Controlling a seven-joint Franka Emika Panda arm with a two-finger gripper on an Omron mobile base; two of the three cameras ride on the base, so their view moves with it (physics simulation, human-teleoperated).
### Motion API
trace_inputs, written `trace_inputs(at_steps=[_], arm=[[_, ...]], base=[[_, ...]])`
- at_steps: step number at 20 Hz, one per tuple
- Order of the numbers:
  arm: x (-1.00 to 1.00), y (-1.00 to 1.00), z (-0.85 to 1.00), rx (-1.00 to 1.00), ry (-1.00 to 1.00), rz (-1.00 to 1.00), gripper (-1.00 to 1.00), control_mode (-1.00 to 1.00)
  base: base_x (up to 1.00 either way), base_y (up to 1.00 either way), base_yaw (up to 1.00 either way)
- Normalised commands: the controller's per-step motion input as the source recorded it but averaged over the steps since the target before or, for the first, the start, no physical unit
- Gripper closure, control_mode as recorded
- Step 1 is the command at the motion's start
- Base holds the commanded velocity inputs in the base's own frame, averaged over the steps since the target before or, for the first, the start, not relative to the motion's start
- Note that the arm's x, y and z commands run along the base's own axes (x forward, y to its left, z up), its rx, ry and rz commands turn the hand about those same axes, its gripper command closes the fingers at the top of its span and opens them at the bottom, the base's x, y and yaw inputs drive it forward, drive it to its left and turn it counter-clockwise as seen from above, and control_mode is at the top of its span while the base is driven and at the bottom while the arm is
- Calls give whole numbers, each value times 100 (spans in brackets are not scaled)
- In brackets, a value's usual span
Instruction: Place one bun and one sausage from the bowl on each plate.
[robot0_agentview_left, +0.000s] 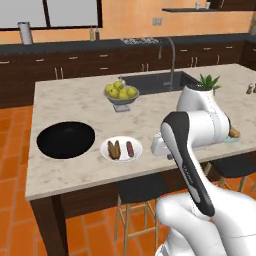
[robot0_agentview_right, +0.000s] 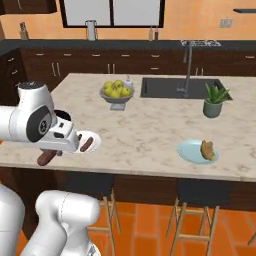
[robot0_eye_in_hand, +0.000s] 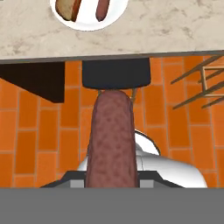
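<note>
My gripper (robot0_agentview_right: 50, 153) is shut on a reddish-brown sausage (robot0_eye_in_hand: 111, 140), which shows below the hand (robot0_agentview_right: 46, 158). It hangs just off the counter's front edge, above the tiled floor. The white plate (robot0_agentview_left: 122, 157) holds an orange-brown bun (robot0_agentview_left: 114, 148) and a second sausage (robot0_agentview_left: 130, 148); both also lie on the plate (robot0_eye_in_hand: 89, 18) at the top of the hand view. To its left sits the black bowl (robot0_agentview_left: 65, 139), nothing showing inside. Far right, the pale blue plate (robot0_agentview_right: 190, 151) carries a yellowish-tan bun (robot0_agentview_right: 207, 150).
A grey footed bowl of yellow-green fruit (robot0_agentview_left: 121, 95) stands mid-counter, with the sink (robot0_agentview_left: 152, 82) and faucet behind it. A potted plant (robot0_agentview_right: 215, 101) stands beyond the blue plate. Dark stools (robot0_eye_in_hand: 116, 74) are tucked under the counter's front edge.
</note>
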Motion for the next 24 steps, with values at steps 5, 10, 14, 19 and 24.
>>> trace_inputs(at_steps=[5,10,14,19,24], arm=[[0,0,0,0,0,0,100,100],[0,0,0,0,0,0,100,100],[0,0,0,0,0,0,100,100],[0,0,0,0,0,0,100,100],[0,0,0,0,0,0,100,100]], base=[[23,-100,0],[49,-99,0],[61,-85,2],[43,-47,0],[27,-14,11]])
